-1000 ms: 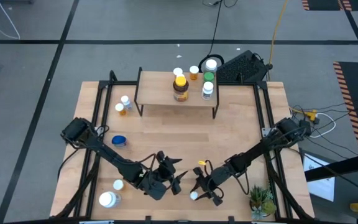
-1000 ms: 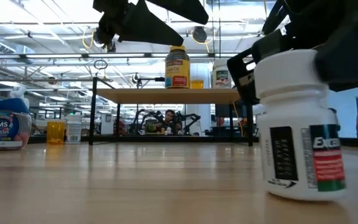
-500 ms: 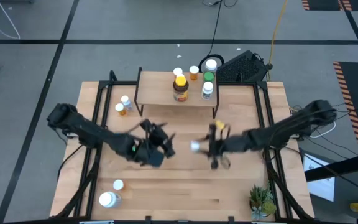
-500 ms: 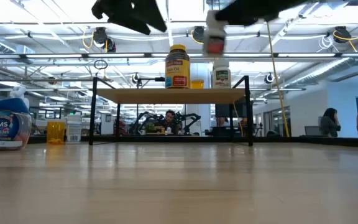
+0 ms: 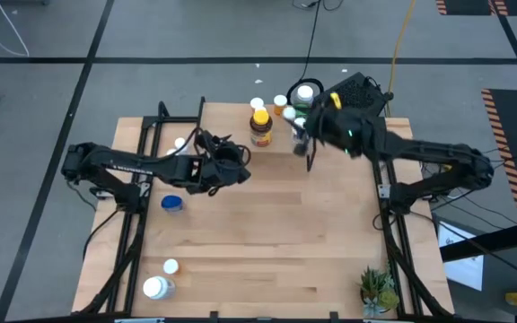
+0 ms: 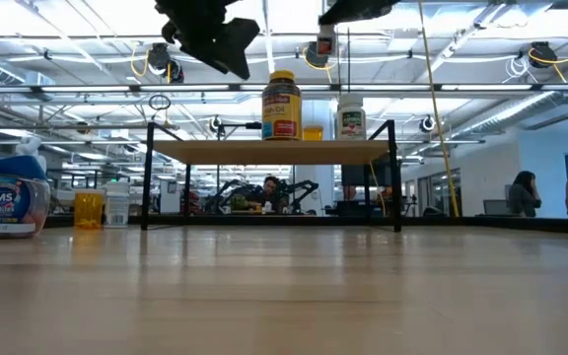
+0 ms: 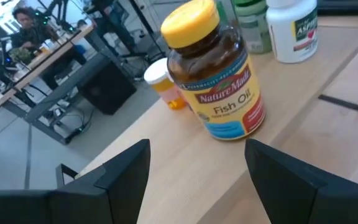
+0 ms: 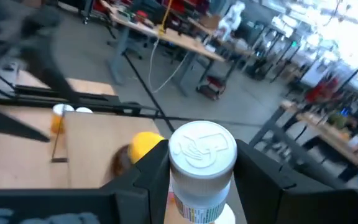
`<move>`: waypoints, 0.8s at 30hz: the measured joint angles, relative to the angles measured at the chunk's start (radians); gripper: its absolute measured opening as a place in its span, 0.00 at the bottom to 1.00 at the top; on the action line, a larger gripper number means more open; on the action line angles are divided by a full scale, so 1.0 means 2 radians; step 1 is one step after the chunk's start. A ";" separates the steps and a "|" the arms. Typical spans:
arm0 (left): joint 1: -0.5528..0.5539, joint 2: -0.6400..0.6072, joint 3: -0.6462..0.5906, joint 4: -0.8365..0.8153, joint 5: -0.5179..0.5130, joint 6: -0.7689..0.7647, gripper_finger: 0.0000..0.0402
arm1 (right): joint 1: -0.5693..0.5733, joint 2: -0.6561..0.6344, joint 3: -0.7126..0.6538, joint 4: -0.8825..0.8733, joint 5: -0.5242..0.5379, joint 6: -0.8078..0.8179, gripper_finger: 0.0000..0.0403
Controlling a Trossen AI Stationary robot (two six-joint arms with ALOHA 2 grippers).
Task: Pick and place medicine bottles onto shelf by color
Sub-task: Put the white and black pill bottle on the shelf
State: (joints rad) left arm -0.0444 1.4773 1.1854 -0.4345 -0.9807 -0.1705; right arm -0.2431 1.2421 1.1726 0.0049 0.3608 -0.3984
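Both arms have swung from the near part of the desk (image 5: 267,242) up toward the shelf (image 5: 232,135) since a second ago, and the white bottle (image 8: 202,167) that stood on the wood close to the low camera is now carried high. We see the right claw (image 8: 201,180) gripping that white-capped bottle by its sides, label upright, cap uppermost, so it can be set down standing. In the high view the right claw (image 5: 302,136) hangs over the shelf's right end, just beside the green-capped bottle (image 5: 301,111) and the white aspirin bottle (image 7: 293,28) already there; we judge it is heading for the white group, which fits sorting by colour.

Our left claw (image 5: 225,163) hovers at the front edge of the shelf with its fingers spread wide and nothing between them, looking at the amber fish-oil bottle (image 7: 215,74) with the yellow lid, which stands upright on the board. A small orange bottle (image 7: 166,84) sits behind it, also on the shelf.

Still waiting on the desk are the blue-lidded jar (image 5: 171,204), two white-capped bottles (image 5: 158,285) at the near left, and a small pair (image 5: 177,150) by the shelf's left leg. The potted plant (image 5: 377,289) sits at the near right corner
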 joint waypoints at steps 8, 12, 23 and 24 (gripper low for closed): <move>0.014 -0.012 0.000 -0.024 0.008 0.028 0.66 | -0.076 0.073 0.019 -0.019 -0.101 0.066 0.34; 0.031 -0.027 -0.001 -0.033 0.007 0.036 0.66 | -0.077 0.106 0.024 0.008 -0.061 0.083 0.34; 0.097 -0.036 0.000 -0.058 0.006 0.044 0.66 | -0.044 0.149 0.053 -0.010 0.033 0.130 0.34; 0.101 -0.036 0.000 -0.057 0.006 0.044 0.66 | -0.043 0.149 0.053 -0.014 0.042 0.131 0.34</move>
State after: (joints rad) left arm 0.1574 1.4052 1.1847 -0.5489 -0.9692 -0.0815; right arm -0.3282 1.5406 1.2789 -0.0239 0.4445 -0.1361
